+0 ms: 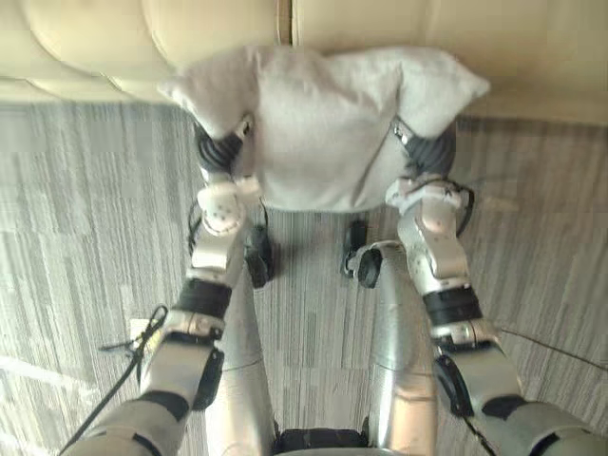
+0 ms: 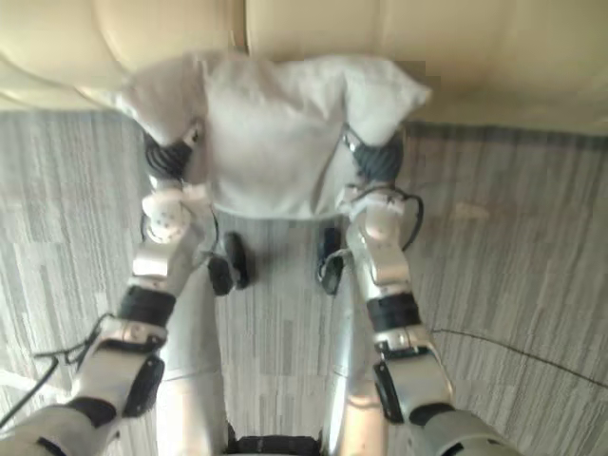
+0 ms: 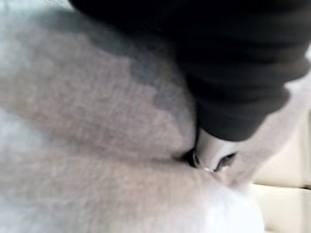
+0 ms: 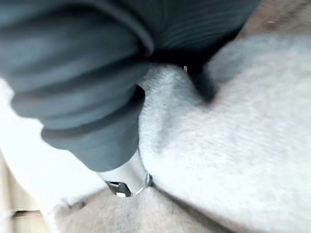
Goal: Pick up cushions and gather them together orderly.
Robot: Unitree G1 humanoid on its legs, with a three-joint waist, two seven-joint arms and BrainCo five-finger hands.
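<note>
The pale grey cushion point(image 1: 318, 123) is held up between both hands, just in front of the cream sofa point(image 1: 427, 24) and above the grey striped carpet point(image 1: 85, 209). The left hand point(image 1: 218, 150) presses into its left side and the right hand point(image 1: 429, 150) into its right. Both are sunk in the fabric, with their fingers closing on it

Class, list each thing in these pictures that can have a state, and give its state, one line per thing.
left hand: pressed into the left side of the cushion.
right hand: pressed into the cushion's right side.
cushion: clamped between both hands above the carpet, sides dented inward.
sofa: stands behind the cushion; whether they touch cannot be told.
</note>
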